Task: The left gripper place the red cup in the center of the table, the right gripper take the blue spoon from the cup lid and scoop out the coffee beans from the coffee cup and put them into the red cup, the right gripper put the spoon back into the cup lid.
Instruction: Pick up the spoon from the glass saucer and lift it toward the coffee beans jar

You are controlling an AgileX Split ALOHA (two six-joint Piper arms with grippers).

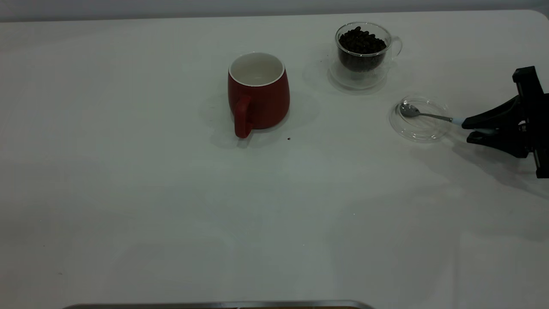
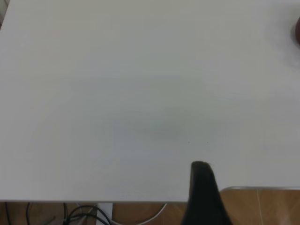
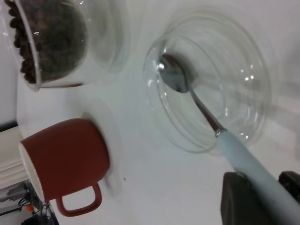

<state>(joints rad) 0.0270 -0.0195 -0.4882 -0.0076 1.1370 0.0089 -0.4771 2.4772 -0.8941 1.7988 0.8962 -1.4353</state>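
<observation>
Spoon status: the small blue spoon (image 1: 429, 115) with a silver metal bowl and pale blue handle lies with its bowl inside the flat round clear glass cup lid (image 1: 419, 119), directly ahead of the right gripper (image 1: 467, 131). The handle projects over the lid rim toward the gripper and passes between its dark angular fingers (image 3: 241, 199). The jaws stand either side of the handle tip; whether they clamp it cannot be determined.

Task progress, as judged: the dark red ceramic mug, the red cup (image 1: 258, 92), stands upright near the middle of the plain white table (image 1: 171, 206), well ahead of the gripper and past the lid. The placing step appears done. Its white inside shows no beans, and the heap of dark coffee beans (image 1: 361, 42) fills the small clear double-walled glass coffee cup (image 1: 363, 53), so scooping has probably not started. Lifting, scooping, tipping and returning the spoon remain.

Surroundings: the coffee cup stands near the lid, off to the gripper's side. One dark speck (image 1: 288, 138) lies beside the mug. Nothing blocks the path. The left gripper (image 2: 204, 194) is parked at the table edge.
</observation>
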